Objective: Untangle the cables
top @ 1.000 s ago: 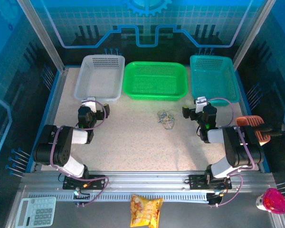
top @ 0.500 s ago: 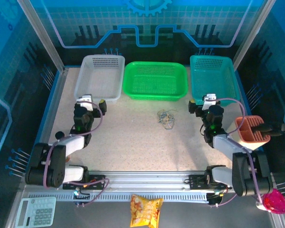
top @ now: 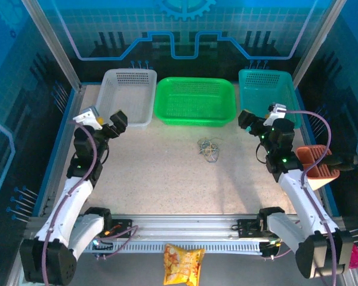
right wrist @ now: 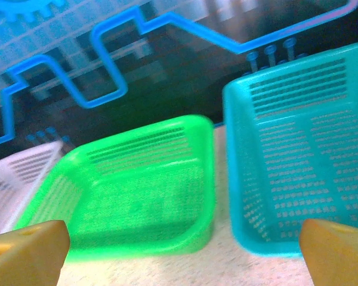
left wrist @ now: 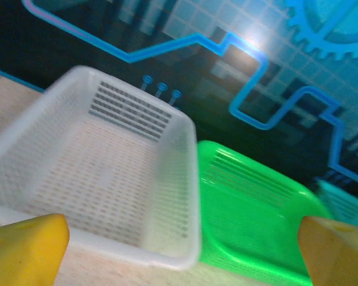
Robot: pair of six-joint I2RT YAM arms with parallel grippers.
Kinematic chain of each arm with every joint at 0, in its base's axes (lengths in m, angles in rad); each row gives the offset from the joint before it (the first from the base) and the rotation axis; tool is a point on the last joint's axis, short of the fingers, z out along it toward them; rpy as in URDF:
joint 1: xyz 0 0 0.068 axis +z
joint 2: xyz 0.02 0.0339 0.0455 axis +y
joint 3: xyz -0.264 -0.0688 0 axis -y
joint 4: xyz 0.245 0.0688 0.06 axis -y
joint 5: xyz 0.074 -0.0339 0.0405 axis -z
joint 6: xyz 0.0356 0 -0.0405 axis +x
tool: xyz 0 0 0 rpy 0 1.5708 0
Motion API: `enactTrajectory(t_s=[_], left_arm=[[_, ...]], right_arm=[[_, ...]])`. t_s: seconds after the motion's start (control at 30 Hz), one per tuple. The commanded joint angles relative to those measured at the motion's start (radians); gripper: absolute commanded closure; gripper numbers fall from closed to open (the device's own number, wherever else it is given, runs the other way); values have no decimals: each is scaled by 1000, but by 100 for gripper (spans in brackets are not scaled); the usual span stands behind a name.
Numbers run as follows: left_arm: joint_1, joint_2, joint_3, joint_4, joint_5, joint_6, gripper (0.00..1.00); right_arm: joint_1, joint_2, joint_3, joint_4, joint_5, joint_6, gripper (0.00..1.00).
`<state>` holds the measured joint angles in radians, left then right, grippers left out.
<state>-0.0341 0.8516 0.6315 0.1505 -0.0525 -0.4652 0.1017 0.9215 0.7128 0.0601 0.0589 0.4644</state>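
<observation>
The cables (top: 209, 149) lie as one small yellowish and grey clump on the speckled table, just in front of the green basket (top: 194, 122). My left gripper (top: 103, 119) is raised at the left, near the front corner of the white basket (top: 104, 101), well left of the clump. Its yellow fingertips (left wrist: 24, 247) stand wide apart, open, with nothing between them. My right gripper (top: 261, 119) hangs at the right, by the front of the teal basket (top: 268, 72), right of the clump. It is open too, fingertips (right wrist: 340, 250) far apart and bare.
All three baskets line the far edge and look empty. An orange slotted holder (top: 316, 161) sits at the right edge beside the right arm. A yellow snack bag (top: 183, 263) lies on the front rail.
Both arms have unfolded and risen, carrying the grippers up and outward toward the baskets. The cable clump has not moved. Both grippers stayed open.
</observation>
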Motion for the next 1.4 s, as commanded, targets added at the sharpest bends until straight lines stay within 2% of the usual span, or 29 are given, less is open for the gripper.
enactTrajectory(t_s=[0.0, 0.07, 0.23, 0.37, 0.5, 0.8, 1.03, 1.37], left_arm=[[-7, -35, 47, -246, 167, -125, 1], [-17, -46, 79, -326, 226, -108, 1], [-90, -52, 126, -473, 265, -1, 1], [-190, -20, 140, -472, 222, 73, 1], [-241, 68, 168, -436, 213, 80, 1], [-331, 246, 247, -335, 158, 75, 1], [-377, 312, 283, -324, 150, 68, 1], [-409, 325, 284, -315, 152, 66, 1]], right_arm=[[83, -52, 43, -182, -116, 13, 0], [165, -77, 48, -287, -90, -6, 0], [375, -106, 23, -483, 30, 25, 12], [461, -42, 53, -625, 75, 88, 17], [523, 53, 101, -643, 141, 105, 19], [528, 309, 317, -659, 226, 75, 27], [490, 471, 390, -657, 196, 44, 33], [417, 558, 388, -606, 102, 49, 42]])
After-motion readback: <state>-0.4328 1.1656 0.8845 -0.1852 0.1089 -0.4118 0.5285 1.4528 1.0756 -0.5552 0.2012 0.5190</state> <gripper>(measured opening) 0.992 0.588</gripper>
